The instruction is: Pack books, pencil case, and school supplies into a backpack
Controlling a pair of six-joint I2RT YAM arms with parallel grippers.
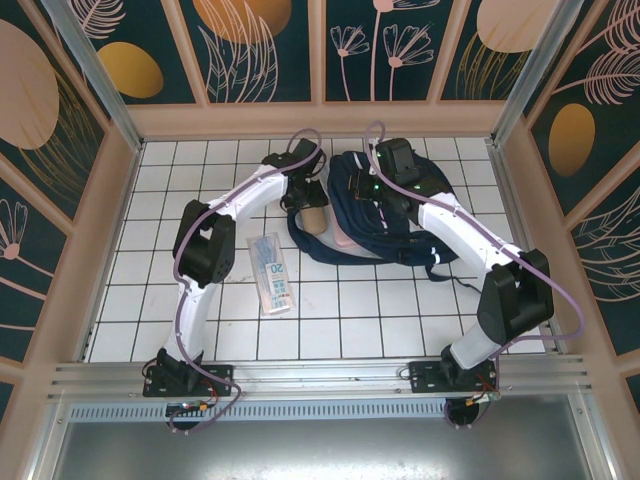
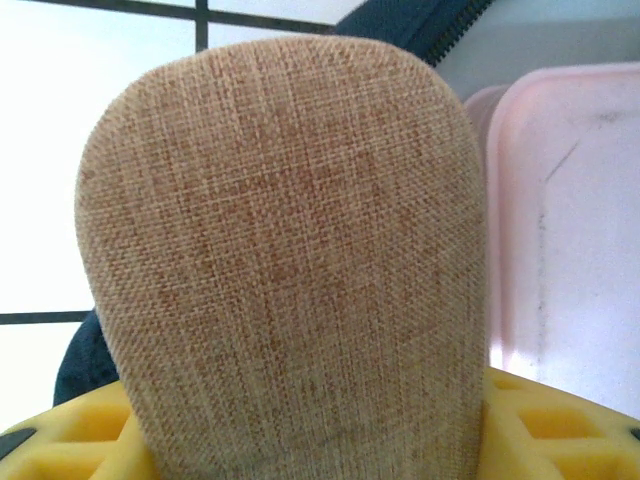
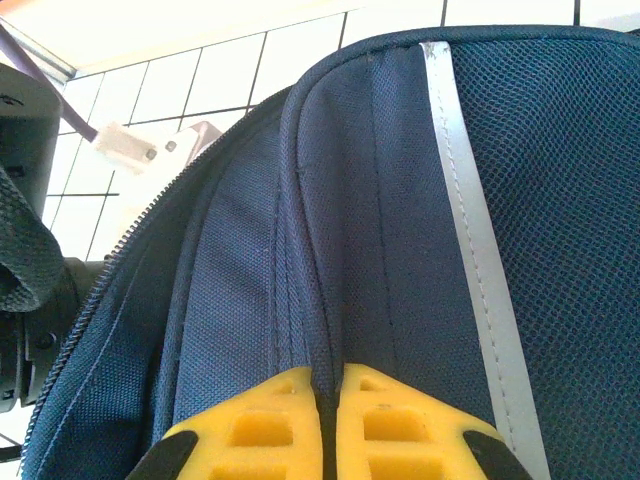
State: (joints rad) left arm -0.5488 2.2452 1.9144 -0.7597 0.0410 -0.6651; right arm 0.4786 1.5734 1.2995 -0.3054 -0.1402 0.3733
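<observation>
Tan woven pencil case (image 2: pixel 290 260) is sitting gripped in the left jaws, just at the backpack (image 3: pixel 380 220) opening. Right jaws are clenching the backpack's rim fabric. Needs rim lifting wide, case sliding in beside the pink box (image 2: pixel 570 230) inside the backpack before releasing.

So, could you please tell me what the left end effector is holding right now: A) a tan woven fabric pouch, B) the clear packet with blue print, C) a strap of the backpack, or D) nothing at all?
A: the tan woven pouch sits between the yellow fingers of the left end effector, while the clear packet lies alone on the tiles.
</observation>
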